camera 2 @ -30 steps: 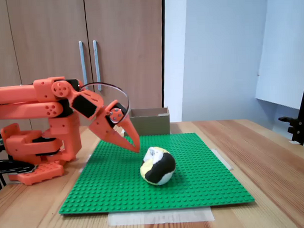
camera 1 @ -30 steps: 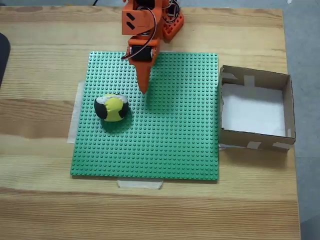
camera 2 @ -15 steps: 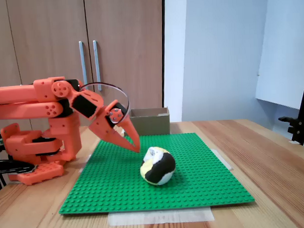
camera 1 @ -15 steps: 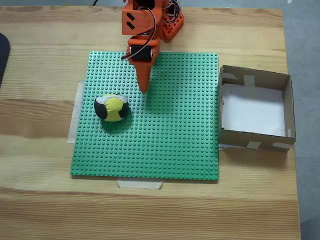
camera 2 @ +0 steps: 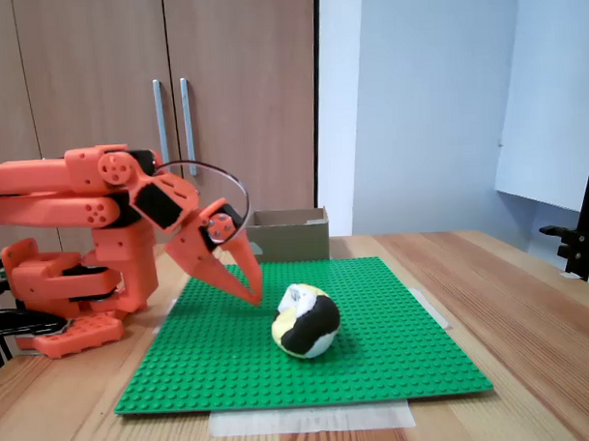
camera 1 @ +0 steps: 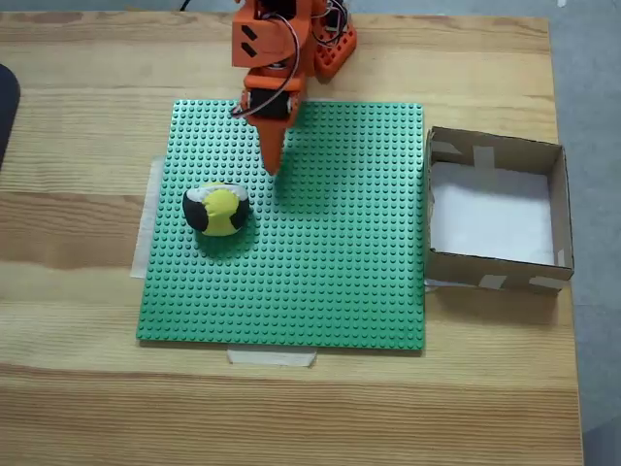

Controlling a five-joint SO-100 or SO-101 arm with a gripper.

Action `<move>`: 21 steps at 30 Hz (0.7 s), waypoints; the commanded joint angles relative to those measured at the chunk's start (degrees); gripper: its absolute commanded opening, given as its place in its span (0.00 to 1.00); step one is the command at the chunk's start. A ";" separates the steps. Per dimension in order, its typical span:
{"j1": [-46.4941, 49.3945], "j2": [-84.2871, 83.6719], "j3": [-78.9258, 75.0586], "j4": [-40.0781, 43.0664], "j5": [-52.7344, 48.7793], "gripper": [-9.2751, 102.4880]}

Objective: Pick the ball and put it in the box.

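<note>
A: Biggest first. Wooden table (camera 1: 78, 388), with a green studded baseplate (camera 1: 330, 272) taped down on it. Cupboard doors (camera 2: 174, 109) and a pale wall behind in the side-on fixed view.

B: Box?

A: The box (camera 1: 559, 209) sits just off the baseplate's right edge in the top-down fixed view, open, white floor, nothing in it. Seen at the back (camera 2: 290, 235) from the side.

B: Arm and tool?

A: Orange arm (camera 2: 51, 185) at the plate's far edge. The gripper (camera 1: 275, 165) points down over the plate, jaws together, holding nothing, tip just above the studs (camera 2: 251, 295).

B: Ball?

A: The ball (camera 1: 216, 210) rests on the plate, near the gripper but apart, lower left of the tip from above; beside it from the side (camera 2: 305, 321).

B: Handling?

A: Looks like a soft, light fabric ball; it should squash and grip well, and isn't fragile. I'd open wide and close across its middle. The studs probably stop it rolling.
</note>
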 commanded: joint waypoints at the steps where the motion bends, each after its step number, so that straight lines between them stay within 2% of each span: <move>1: 0.35 -2.99 -6.94 0.88 -0.79 0.08; 21: 2.64 -38.85 -45.18 8.00 5.45 0.08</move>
